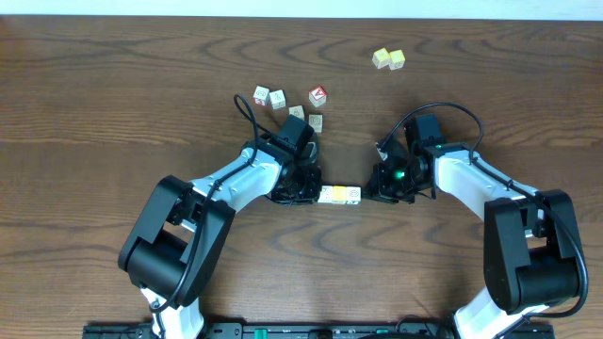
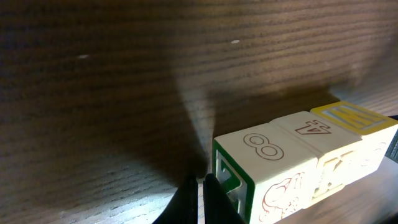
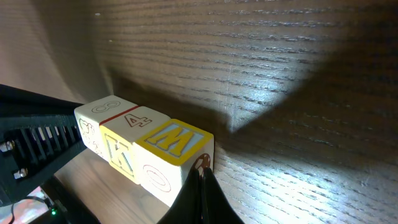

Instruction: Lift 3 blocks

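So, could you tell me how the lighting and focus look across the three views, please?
Overhead: even light, no glare, but the row of three blocks is too small to read. Left wrist: a bright patch on the table beside a dark wedge of shadow; the left gripper is a blurred silhouette. Right wrist: glare on the wood grain, right gripper dark and soft.

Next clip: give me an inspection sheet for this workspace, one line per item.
Surface: dark wood-grain table.
Job's things: three blocks in a touching row between the end effectors.
Clutter: red-faced cube among four whitish cubes; pale yellow pair apart.
Grippers: left end effector shut, tip against the green-faced end; right end effector shut, tip against the yellow end.
Cables: black cables looping at each arm.
Surroundings: pale strip beyond the far edge.
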